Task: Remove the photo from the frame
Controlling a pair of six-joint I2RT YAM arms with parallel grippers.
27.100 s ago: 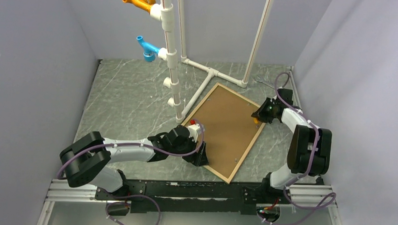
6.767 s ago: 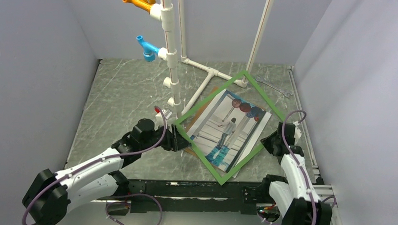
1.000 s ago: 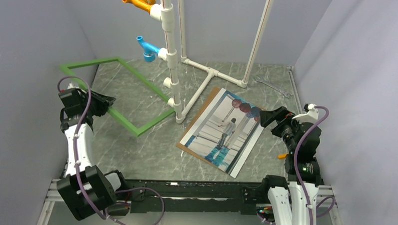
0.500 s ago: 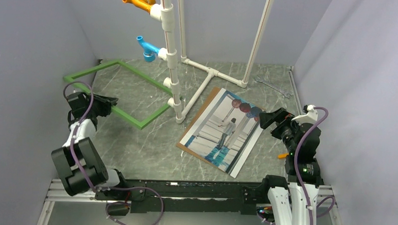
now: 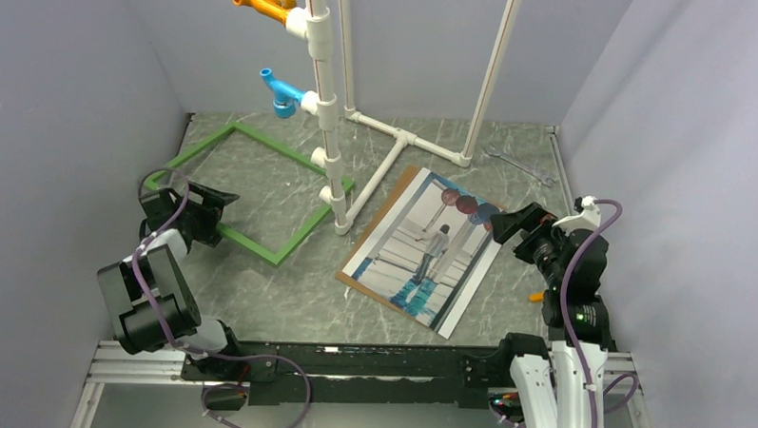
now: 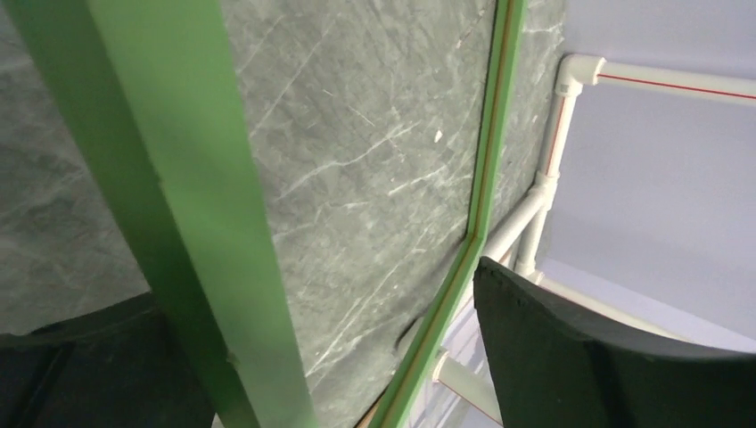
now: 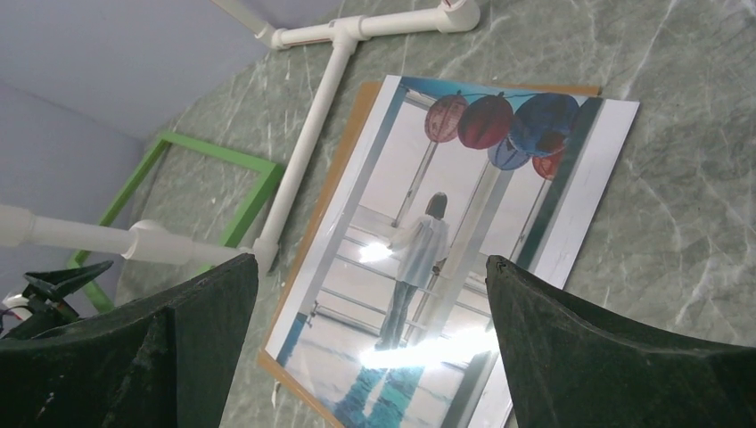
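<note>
The green frame (image 5: 293, 155) lies flat on the left half of the table, empty. My left gripper (image 5: 215, 216) is open and straddles the frame's near-left rail (image 6: 178, 178), which passes between the spread fingers without being pinched. The photo (image 5: 431, 249), a person under red and blue balloons, rests face up on the brown backing board (image 7: 346, 143) right of centre. My right gripper (image 5: 508, 223) hovers open above the photo's right edge. In the right wrist view the photo (image 7: 446, 223) fills the gap between the open right gripper's (image 7: 372, 263) fingers, and the frame (image 7: 205, 169) shows beyond it.
A white pipe stand (image 5: 331, 108) rises between frame and photo, with orange (image 5: 264, 2) and blue (image 5: 280, 89) hooks on it. Its foot (image 5: 397, 138) reaches to the back. A metal wrench (image 5: 515, 162) lies at the back right. Grey walls close in on three sides.
My left gripper has opened and let go of the frame. The frame, held tilted up at the left before, now lies flat and further right. The right arm has risen and its gripper has opened.
</note>
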